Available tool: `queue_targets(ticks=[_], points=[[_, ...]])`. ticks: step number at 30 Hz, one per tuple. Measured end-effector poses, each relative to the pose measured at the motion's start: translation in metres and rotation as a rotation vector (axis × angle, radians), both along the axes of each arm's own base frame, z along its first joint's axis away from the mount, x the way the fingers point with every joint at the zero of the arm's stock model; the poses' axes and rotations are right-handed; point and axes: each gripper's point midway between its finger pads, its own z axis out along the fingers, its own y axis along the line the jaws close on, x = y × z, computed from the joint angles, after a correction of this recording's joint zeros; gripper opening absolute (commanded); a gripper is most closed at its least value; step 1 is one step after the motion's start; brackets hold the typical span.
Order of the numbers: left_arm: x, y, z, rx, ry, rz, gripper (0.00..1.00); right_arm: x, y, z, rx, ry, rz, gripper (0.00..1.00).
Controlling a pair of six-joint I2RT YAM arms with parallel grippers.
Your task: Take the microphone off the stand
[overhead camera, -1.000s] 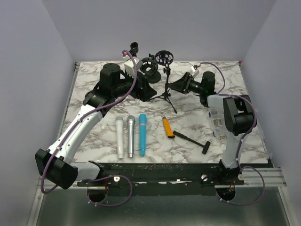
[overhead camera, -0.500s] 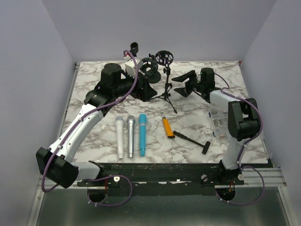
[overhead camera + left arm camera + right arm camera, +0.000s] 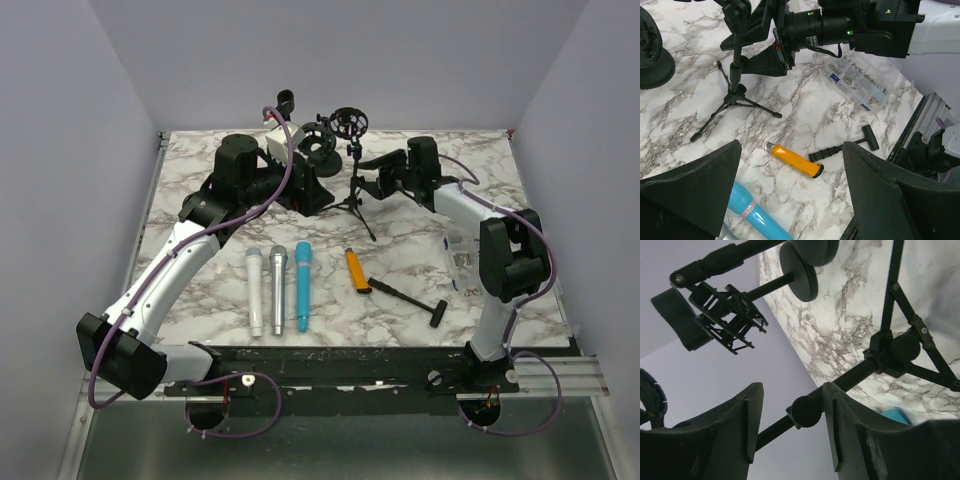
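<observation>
My right tool (image 3: pixel 791 402): spread, one finger on each side of the stand's (image 3: pixel 352 195) pole (image 3: pixel 852 377), with the clamp knob (image 3: pixel 806 411) in between. It was not pinching yet; a gap showed on one side.
My left tool (image 3: pixel 791 150): spread wide with nothing in it, hanging left of the stand.
Where the mic was: I took the dark body (image 3: pixel 672 315) in the shock mount (image 3: pixel 727 315) for the mic. It sat at the top of the pole, well above my right tool. I could not make out its shape.
How it should handle: I judged it stiff, smooth and fairly light, cradled in springy bands that give before they let go.
The stand: a thin tripod on the table (image 3: pixel 480 160), likely to tip or skate if the mic was tugged sideways.
Where to take hold: my right tool on the pole to steady it, and my left tool across the bare mic body outside the mount, never on the bands. Then draw it out along its own axis.
Changed since a second ago: my right arm had swung in from the stand's right until its tool straddled the pole, and its fingers had narrowed.
Unchanged: my left arm and the stand had not moved.
</observation>
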Motion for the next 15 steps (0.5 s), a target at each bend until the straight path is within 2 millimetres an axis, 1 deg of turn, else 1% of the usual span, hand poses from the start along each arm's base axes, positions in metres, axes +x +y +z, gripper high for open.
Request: queue_targets(ticks=[2,8,12,15], points=[[0.000,0.000,-0.001,0.002,0.003,0.000,0.84,-0.002,0.003,-0.004,-0.011,0.020,-0.012,0.56],[-0.001,0.000,-0.001,0.003,0.005,0.000,0.84,-0.003,0.000,-0.013,-0.040,0.055,-0.050,0.51],[-0.001,0.000,-0.002,0.004,0.008,0.000,0.84,-0.004,-0.001,-0.015,-0.050,0.067,-0.070,0.41],[-0.001,0.001,-0.002,0.005,0.010,0.000,0.84,-0.003,-0.002,-0.013,-0.054,0.064,-0.086,0.30]])
